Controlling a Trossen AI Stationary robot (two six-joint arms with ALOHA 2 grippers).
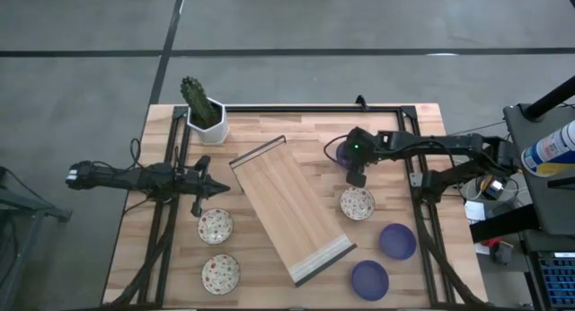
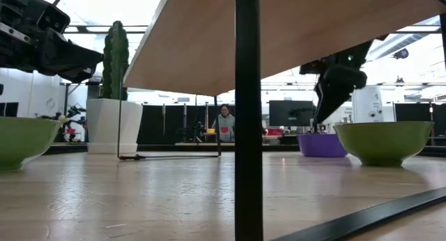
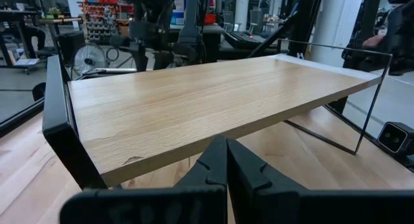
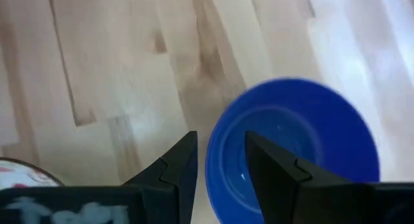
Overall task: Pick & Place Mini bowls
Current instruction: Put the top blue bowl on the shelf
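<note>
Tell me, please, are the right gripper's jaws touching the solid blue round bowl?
Cannot tell: the right wrist view shows the right gripper straddling the blue bowl's rim, contact unclear.

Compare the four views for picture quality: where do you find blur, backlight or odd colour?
Right wrist view: blue bowl and table boards smeared by blur. Low view: bright windows behind leave the shelf underside and cactus dim; bowls look green or purple. High view: even, sharp. Left wrist view: clear.

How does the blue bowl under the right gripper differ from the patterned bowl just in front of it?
The blue bowl is solid cobalt and straddled by the right gripper's open fingers; the patterned bowl is white with speckles and untouched. Both are small, round, upright on the table.
</note>
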